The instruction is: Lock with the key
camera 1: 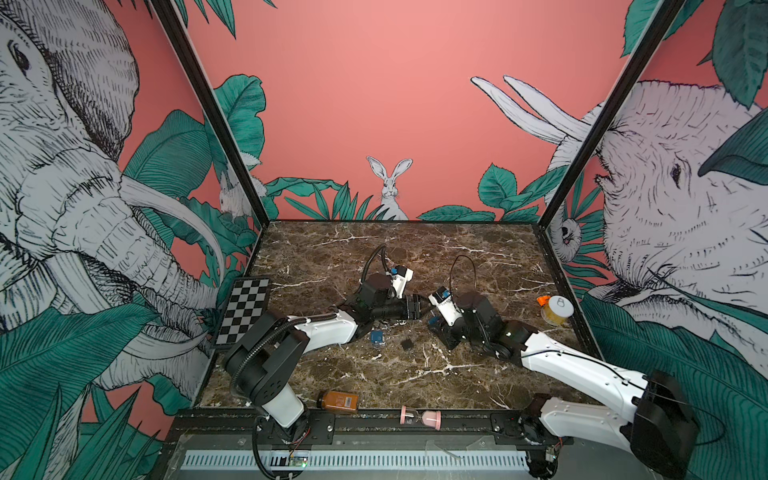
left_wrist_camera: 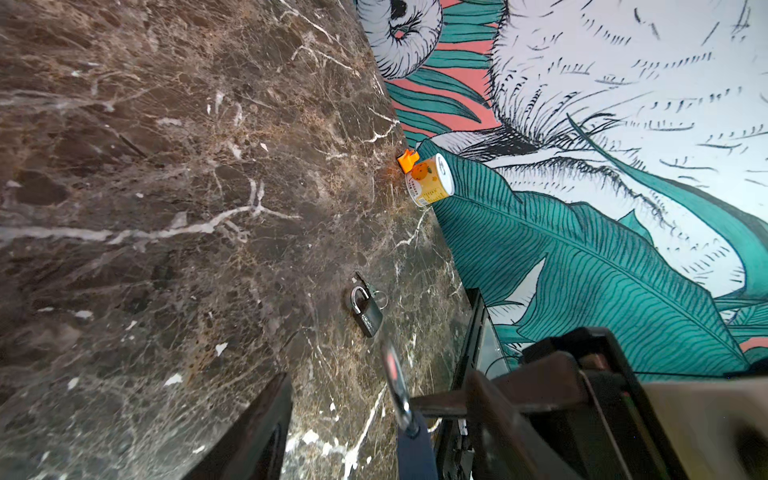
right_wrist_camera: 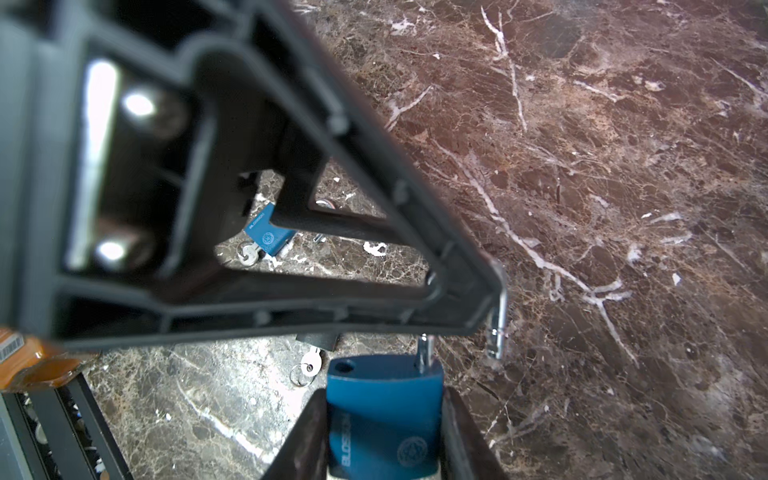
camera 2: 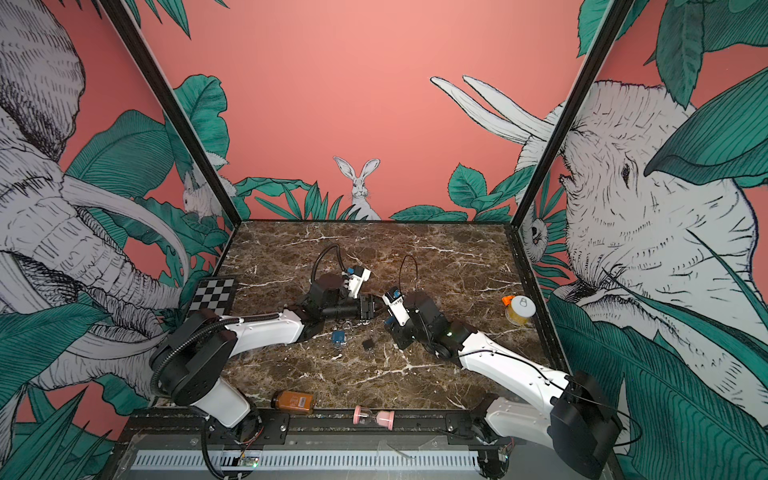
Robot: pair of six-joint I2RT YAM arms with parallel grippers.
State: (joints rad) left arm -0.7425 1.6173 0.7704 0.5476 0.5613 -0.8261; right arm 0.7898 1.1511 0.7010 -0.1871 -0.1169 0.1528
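1. Mid-table, on the marble table point(camera 1: 478, 257), both arms meet.
2. Right gripper point(right_wrist_camera: 382, 419) is clamped on the blue padlock point(right_wrist_camera: 384, 384).
3. Left gripper point(camera 1: 426, 311), jaws apart, sits around the padlock's open shackle point(right_wrist_camera: 498, 324).
4. A ringed key point(right_wrist_camera: 309, 360) lies loose on the marble nearby.

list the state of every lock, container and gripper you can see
held blue padlock: unlocked, shackle swung out of its hole
right gripper: shut on held blue padlock
left gripper: open, at the shackle
second blue padlock: flat on table
grey padlock: on table, looks locked
brown bottle: on its side, capped
hourglass: on its side
yellow tub: upright, lid on
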